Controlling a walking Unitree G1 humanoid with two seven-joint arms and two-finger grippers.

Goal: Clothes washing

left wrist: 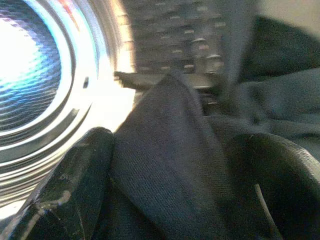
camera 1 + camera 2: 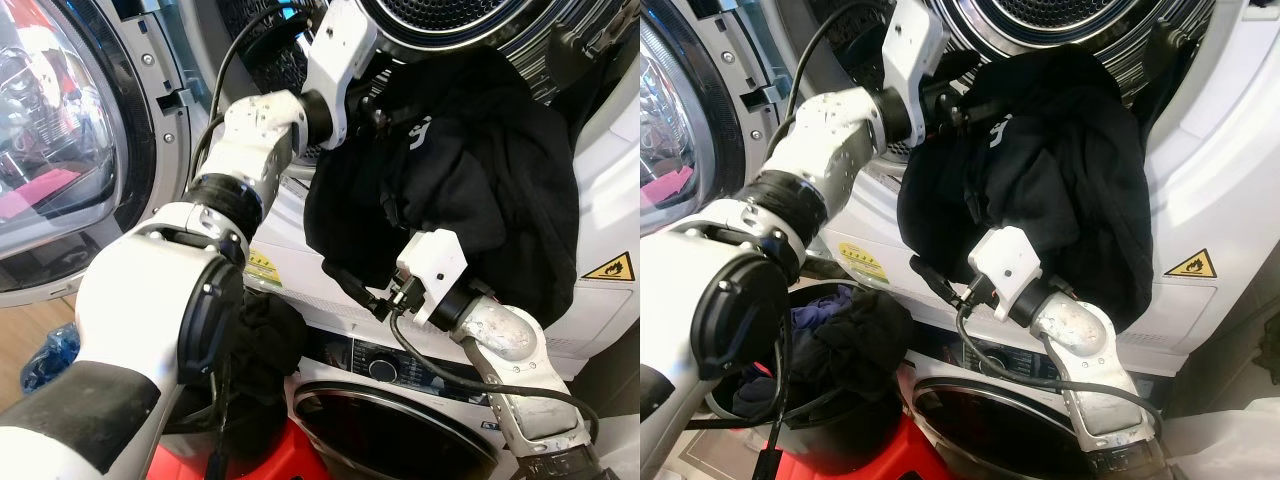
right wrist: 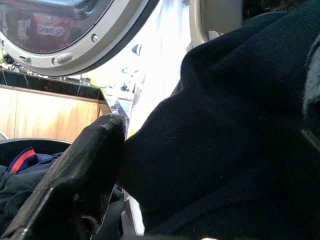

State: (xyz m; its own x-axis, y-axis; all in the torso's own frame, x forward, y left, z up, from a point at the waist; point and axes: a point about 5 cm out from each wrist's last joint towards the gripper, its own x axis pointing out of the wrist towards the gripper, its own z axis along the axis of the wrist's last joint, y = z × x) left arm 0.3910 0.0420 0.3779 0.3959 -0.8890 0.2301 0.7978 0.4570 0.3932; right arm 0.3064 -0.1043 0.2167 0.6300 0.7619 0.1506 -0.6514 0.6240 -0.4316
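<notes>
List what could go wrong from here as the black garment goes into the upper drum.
1. Most of the black garment hangs outside the drum opening, so it could slide out if the left claw releases.
2. The right claw is buried in its lower folds; fabric may snag on withdrawal.
3. If dropped, it may miss the laundry basket below.

Black garment: matt woven cloth, fine rough weave close up. Drum: shiny dimpled metal, with a bright polished rim. Washer front: smooth glossy white plastic. Door: clear glossy glass in a grey plastic ring. Left gripper fingers: black, scuffed, dull rubbery look. Arm shells: glossy white plastic, chipped and speckled near joints. Basket: black plastic, holding dark matt cloth.
</notes>
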